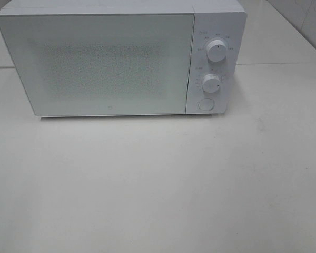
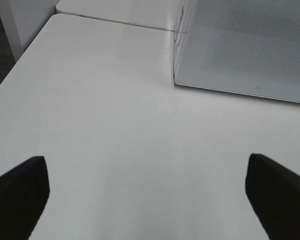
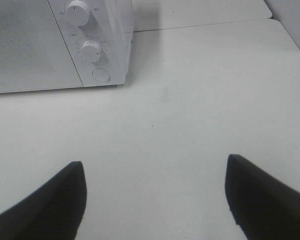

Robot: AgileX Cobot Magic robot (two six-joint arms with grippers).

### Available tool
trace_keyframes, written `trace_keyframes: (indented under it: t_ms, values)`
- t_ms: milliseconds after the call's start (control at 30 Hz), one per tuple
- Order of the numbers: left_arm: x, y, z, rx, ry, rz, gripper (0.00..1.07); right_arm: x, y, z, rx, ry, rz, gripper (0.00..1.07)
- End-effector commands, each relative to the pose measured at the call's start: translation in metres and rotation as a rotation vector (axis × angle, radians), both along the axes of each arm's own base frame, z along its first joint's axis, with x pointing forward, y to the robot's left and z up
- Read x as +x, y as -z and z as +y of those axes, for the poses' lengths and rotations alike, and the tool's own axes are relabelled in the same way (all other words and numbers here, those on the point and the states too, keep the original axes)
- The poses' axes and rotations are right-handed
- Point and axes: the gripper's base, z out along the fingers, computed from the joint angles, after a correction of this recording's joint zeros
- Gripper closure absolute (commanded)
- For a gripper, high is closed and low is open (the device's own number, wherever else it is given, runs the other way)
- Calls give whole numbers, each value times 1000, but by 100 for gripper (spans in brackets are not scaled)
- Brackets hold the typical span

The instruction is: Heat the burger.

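Observation:
The burger is out of view in every frame. A white microwave (image 1: 110, 60) with its door shut stands at the back of the white table (image 1: 158, 179); its door corner shows in the left wrist view (image 2: 245, 50) and its knob side in the right wrist view (image 3: 65, 40). Neither arm appears in the high view. My left gripper (image 2: 147, 192) hovers over bare table in front of the microwave's left corner, open, with nothing between its dark fingers (image 2: 20, 192). My right gripper (image 3: 155, 195) is open over bare table in front of the knob panel, holding nothing.
The microwave's panel carries two round knobs (image 1: 216, 50) (image 1: 211, 82) and a round button (image 1: 206, 104) below them. A seam between tabletops (image 1: 284, 65) runs behind the microwave. A tiled wall (image 1: 305, 21) rises at the back right.

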Motion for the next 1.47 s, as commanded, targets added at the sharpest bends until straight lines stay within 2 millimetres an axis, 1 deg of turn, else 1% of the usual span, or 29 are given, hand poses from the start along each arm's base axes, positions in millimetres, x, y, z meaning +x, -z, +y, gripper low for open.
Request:
trace_keyframes:
  t_ms: [33, 1467]
  values:
    - [-2, 1, 0, -7, -3, -12, 6, -3, 2, 0, -7, 9, -26, 31]
    - [-2, 1, 0, -7, -3, -12, 6, -3, 2, 0, -7, 9, -26, 31]
